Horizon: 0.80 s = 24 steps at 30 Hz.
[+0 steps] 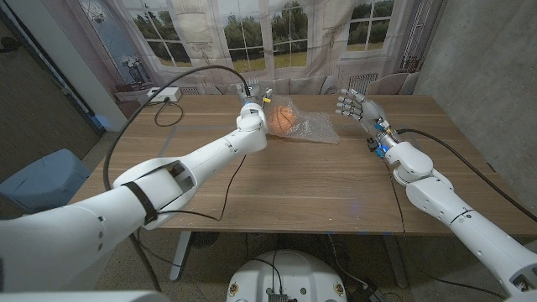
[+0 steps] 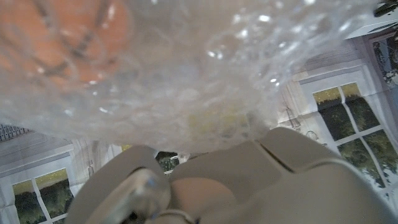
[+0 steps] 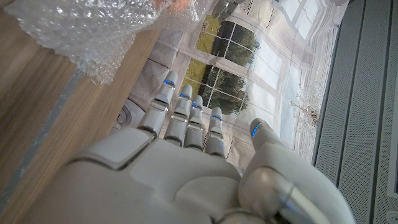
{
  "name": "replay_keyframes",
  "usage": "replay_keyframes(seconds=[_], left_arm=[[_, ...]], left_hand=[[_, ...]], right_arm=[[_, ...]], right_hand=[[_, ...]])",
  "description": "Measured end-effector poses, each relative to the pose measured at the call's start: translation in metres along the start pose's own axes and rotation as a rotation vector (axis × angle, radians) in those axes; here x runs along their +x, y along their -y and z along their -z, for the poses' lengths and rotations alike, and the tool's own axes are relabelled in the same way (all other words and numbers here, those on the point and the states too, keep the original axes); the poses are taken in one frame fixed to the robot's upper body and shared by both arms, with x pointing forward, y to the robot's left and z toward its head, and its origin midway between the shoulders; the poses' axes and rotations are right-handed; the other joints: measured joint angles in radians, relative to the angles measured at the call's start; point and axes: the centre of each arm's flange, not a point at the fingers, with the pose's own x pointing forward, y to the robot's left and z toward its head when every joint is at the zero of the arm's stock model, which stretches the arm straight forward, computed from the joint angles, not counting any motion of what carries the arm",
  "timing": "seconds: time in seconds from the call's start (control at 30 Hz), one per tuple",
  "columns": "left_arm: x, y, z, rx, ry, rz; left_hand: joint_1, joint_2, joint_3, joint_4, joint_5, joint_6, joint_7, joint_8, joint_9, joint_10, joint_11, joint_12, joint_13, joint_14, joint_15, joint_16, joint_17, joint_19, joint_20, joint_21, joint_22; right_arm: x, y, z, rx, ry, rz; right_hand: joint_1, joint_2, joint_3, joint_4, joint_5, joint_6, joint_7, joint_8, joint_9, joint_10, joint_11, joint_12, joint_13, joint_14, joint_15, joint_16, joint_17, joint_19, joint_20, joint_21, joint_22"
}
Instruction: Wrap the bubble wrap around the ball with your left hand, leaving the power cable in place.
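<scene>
The orange ball [image 1: 284,117] sits toward the far side of the wooden table [image 1: 336,193], a little left of its middle, lying in a sheet of bubble wrap [image 1: 315,128] that spreads out to the ball's right and ends in a crumpled edge. The left hand [image 1: 252,113] is against the ball's left side, near the table's far edge; in the left wrist view the bubble wrap [image 2: 205,81] is pressed close over the hand [image 2: 249,180] with the ball [image 2: 62,37] showing orange through it, but whether the fingers grip the wrap cannot be told. A black cable [image 1: 168,113] loops over the left arm and runs down past the table's near edge; a white box [image 1: 159,94] is at the far left corner.

The right hand [image 1: 357,106] is raised beside the wrap's right edge, apart from it, fingers straight and spread, holding nothing; the right wrist view shows its fingers [image 3: 186,118] reaching past the table's far edge. The near half of the table is bare wood between the 2 arms.
</scene>
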Motion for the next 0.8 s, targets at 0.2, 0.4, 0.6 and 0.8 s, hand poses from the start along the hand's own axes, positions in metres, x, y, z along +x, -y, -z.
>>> replay_keyframes(seconds=[0.2,0.4,0.6,0.8], left_arm=[[0.015,0.018,-0.012,0.13,0.053,0.118],[0.027,0.053,0.019,0.26,0.078,0.292],[0.033,0.062,0.055,0.318,-0.01,0.327],[0.033,0.059,0.071,0.315,-0.094,0.28]], left_hand=[[-0.008,0.002,0.145,-0.008,-0.012,-0.047,0.023,-0.001,0.0,-0.043,0.022,-0.005,0.0,-0.005,0.012,-0.008,-0.002,0.0,0.0,-0.023,0.005],[0.022,0.005,0.284,-0.013,-0.041,-0.056,0.024,-0.005,0.0,-0.065,0.044,-0.012,0.002,-0.005,0.027,-0.008,-0.003,0.0,0.0,-0.041,0.005],[-0.018,-0.002,0.22,-0.005,-0.075,-0.057,-0.024,0.0,0.0,-0.068,0.04,-0.004,0.003,-0.005,0.027,-0.002,0.003,0.0,0.0,-0.055,0.005],[-0.073,-0.02,0.177,-0.001,-0.075,-0.056,-0.051,0.003,0.0,-0.068,0.04,-0.001,0.003,-0.005,0.027,0.004,0.006,0.0,0.0,-0.058,0.005]], right_arm=[[0.0,-0.001,0.0,0.0,-0.001,0.007],[0.001,-0.002,0.001,0.0,-0.008,0.015],[0.003,-0.003,0.002,-0.003,-0.017,0.015],[0.007,-0.006,0.001,-0.005,-0.02,0.012]], right_hand=[[-0.001,0.001,-0.003,0.003,0.0,0.0,0.0,0.0,0.0,0.0,0.0,0.0,0.0,0.005,-0.005,0.0,0.0,0.0,0.0,0.0,0.0],[-0.01,-0.003,-0.003,0.003,0.0,-0.004,-0.004,0.0,0.0,0.0,0.0,0.0,0.0,0.005,-0.005,0.0,0.0,0.0,0.0,0.0,0.0],[-0.013,0.0,-0.007,0.007,0.0,-0.004,-0.004,0.0,0.0,0.0,0.0,0.0,0.0,0.005,-0.005,0.0,0.0,0.0,0.0,0.0,0.0],[-0.022,-0.004,-0.011,0.011,0.0,-0.004,-0.004,0.0,0.0,0.0,0.0,0.001,0.0,0.005,-0.005,0.0,0.002,0.0,0.0,0.0,0.0]])
